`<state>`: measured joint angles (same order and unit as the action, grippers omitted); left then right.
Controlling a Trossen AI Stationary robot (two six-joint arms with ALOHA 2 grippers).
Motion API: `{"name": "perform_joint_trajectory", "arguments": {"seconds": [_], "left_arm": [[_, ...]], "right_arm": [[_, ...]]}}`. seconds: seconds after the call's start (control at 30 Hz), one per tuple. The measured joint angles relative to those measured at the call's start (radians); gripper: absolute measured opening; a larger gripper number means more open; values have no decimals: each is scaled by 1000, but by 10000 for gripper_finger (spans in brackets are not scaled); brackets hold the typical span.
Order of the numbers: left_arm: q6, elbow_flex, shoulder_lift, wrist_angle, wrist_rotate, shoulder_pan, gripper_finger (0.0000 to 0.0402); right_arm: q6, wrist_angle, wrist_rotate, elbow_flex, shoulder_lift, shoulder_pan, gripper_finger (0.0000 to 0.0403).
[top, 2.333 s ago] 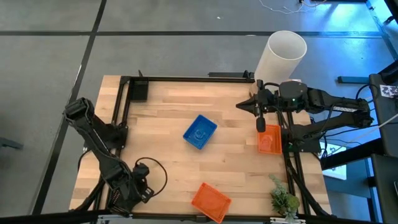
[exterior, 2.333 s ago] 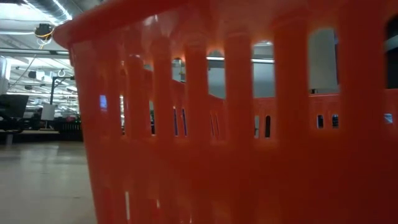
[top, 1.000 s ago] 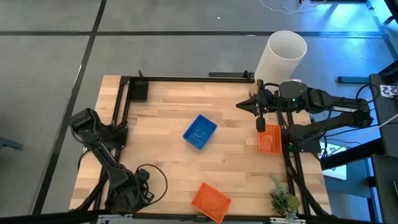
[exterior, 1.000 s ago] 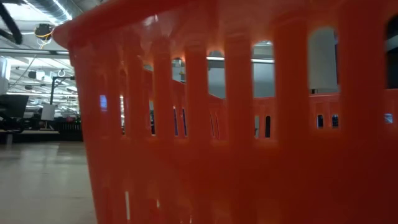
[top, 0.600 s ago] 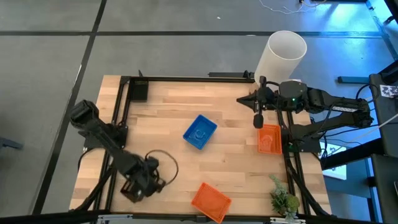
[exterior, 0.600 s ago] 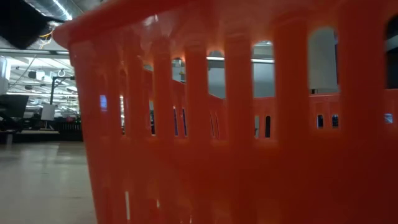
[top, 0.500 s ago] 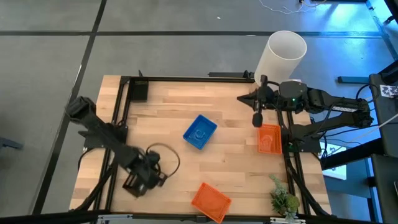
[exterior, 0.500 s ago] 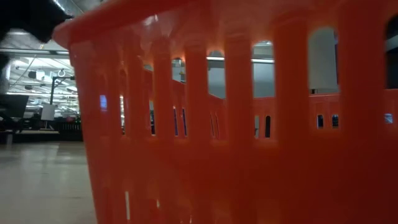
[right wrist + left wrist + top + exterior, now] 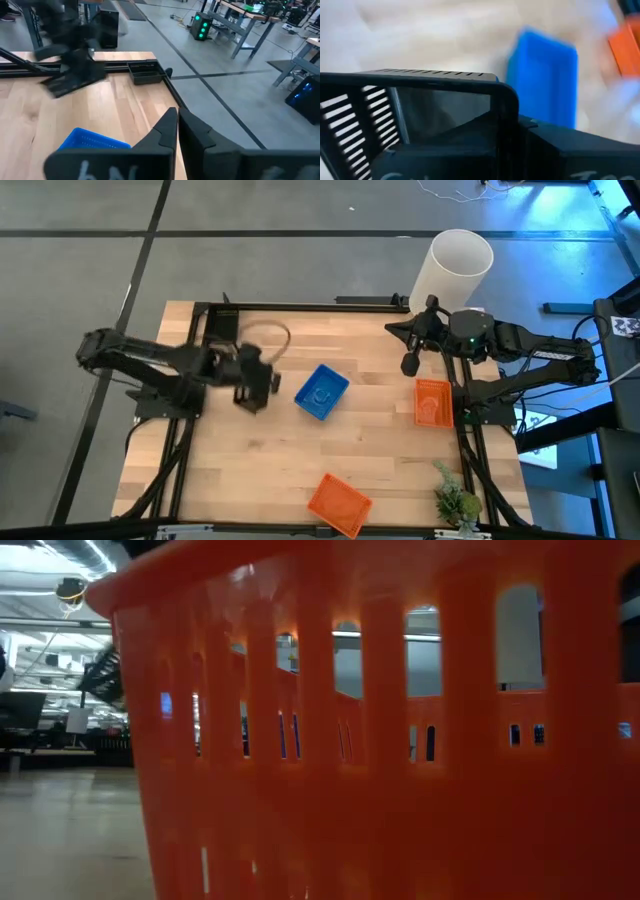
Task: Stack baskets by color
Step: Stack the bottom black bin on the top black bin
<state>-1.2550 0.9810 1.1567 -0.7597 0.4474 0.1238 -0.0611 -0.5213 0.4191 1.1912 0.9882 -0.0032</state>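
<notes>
High view: my left end effector point(image 9: 252, 388), clamped on a black basket point(image 9: 420, 125), hangs just beside the blue basket point(image 9: 321, 392) mid-counter; my right end effector point(image 9: 410, 362), closed and empty, waits near the orange basket point(image 9: 432, 402).

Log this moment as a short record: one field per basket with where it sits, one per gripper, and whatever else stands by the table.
blue basket: middle of the table, alone
black basket: held in the left gripper
orange basket, near edge: on the table, right up against the low camera
orange basket, right side: on the table near the right arm's base
left gripper: shut on the black basket, just left of the blue basket
right gripper: shut, empty, above the table's far right part
white cylinder: beyond the far right corner
</notes>
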Motion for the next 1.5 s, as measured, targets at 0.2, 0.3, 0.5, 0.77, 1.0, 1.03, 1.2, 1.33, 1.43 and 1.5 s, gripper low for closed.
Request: {"name": "perform_joint_trajectory", "arguments": {"seconds": [0.2,0.3,0.5,0.77,1.0,1.03,1.2,1.33,1.43,1.5], "left_arm": [[233,1,-47,3,115,-260,0],[353,1,-46,24,140,-394,0],[572,1,-45,44,138,-637,0],[713,1,-27,64,67,-857,0],[745,1,71,65,28,-927,0],[745,1,86,66,24,-933,0],[745,1,164,80,18,-958,0],[746,1,223,84,17,-978,0],[764,1,259,100,16,-994,0],[767,1,276,122,2,-1006,0]], "right_arm": [[-15,0,0,0,0,0,16],[-22,1,1,0,0,-1,16],[14,3,104,0,0,-1,16],[60,3,173,0,0,-1,16],[60,4,215,0,0,-1,16],[60,3,216,0,0,-1,16],[60,4,216,0,0,-1,16],[60,4,216,0,0,-1,16],[58,3,217,0,0,-1,16],[58,3,217,0,0,-1,16]]}}
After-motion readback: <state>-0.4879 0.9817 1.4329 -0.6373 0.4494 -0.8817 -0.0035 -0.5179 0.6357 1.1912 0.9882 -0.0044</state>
